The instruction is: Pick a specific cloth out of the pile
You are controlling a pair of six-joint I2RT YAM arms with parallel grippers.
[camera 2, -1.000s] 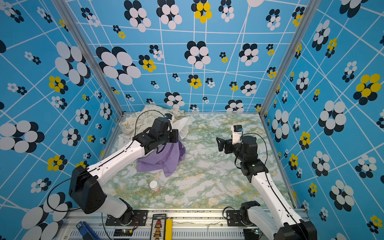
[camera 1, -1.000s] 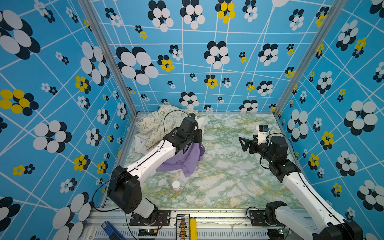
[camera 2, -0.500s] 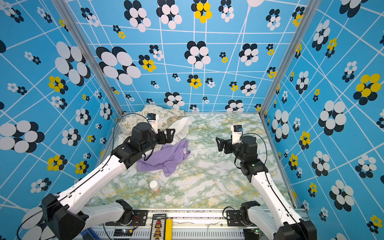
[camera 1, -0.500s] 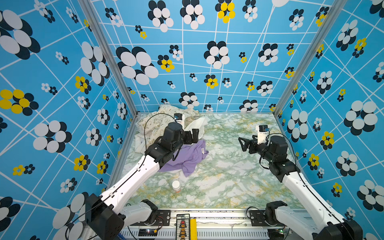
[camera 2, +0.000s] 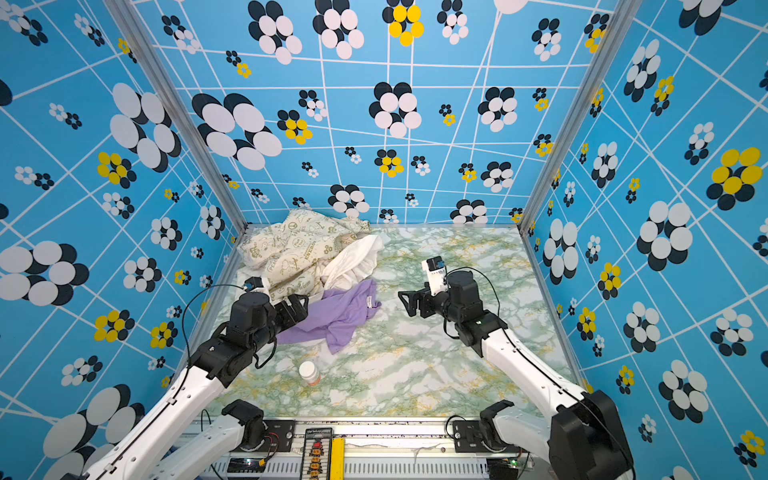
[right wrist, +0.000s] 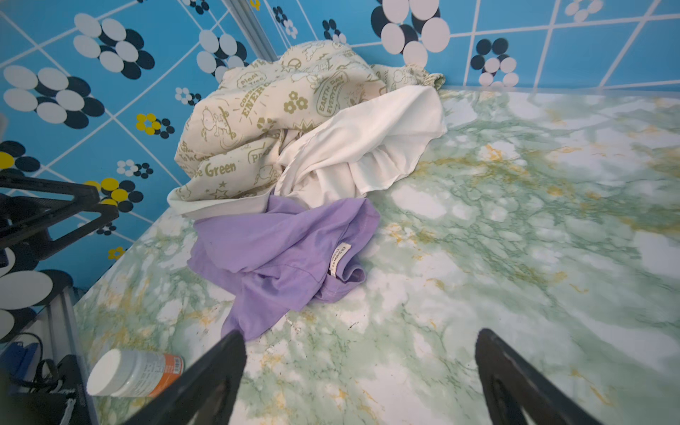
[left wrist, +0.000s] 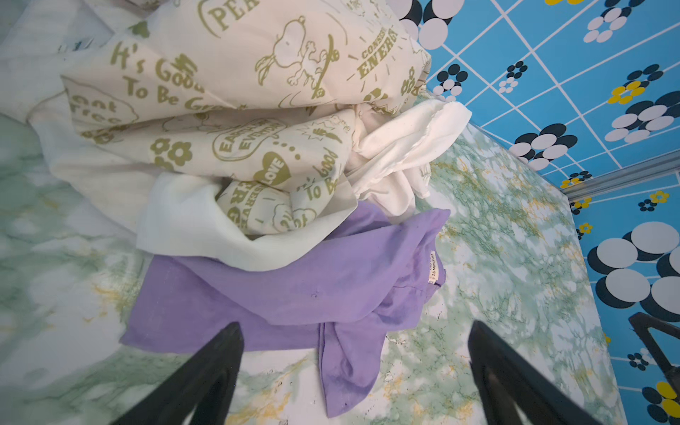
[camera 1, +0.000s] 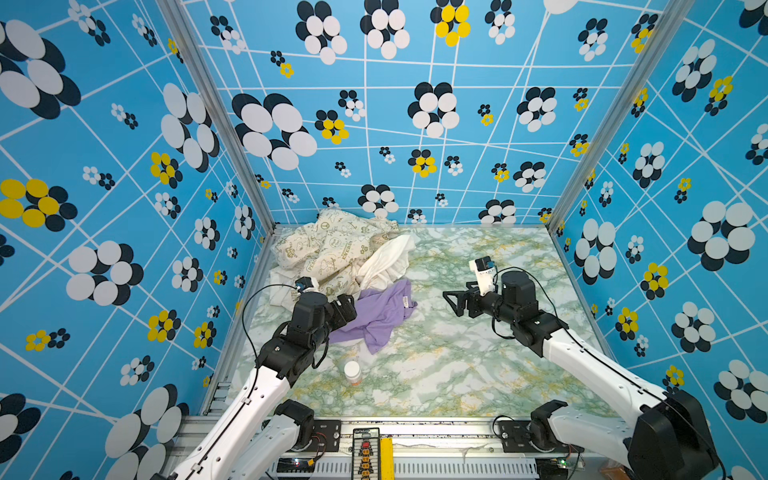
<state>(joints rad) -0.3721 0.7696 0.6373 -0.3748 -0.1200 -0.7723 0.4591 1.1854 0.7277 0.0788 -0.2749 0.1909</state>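
Since a second ago the left tool (camera 1: 347,309) has let go of the purple cloth (camera 1: 382,318) and drawn back toward its own side. Then it gripped the fabric bunched and lifted. Now its jaws stand wide and empty, just short of the cloth's near edge.

The bench (camera 1: 478,365), marbled in green, is mostly bare. The pile (camera 1: 332,249) sits in its far left corner, unchanged: a big cream cloth (camera 1: 328,245) with olive prints, and a white cloth (camera 1: 388,259) draped down its front. The purple cloth lies wrinkled on the bench in front of the pile, flatter and wider than before, label up. It is not quite clear, though: in the left wrist view its far edge runs under a pale hem of the pile. The picking out looks nearly done, but one more tug away from the heap may be wanted.

The right tool (camera 1: 455,303) hangs over the middle of the bench, jaws wide and holding nothing, closer to the cloth than before. A small white-capped bottle (camera 1: 352,372) stands upright near the front, unmoved.
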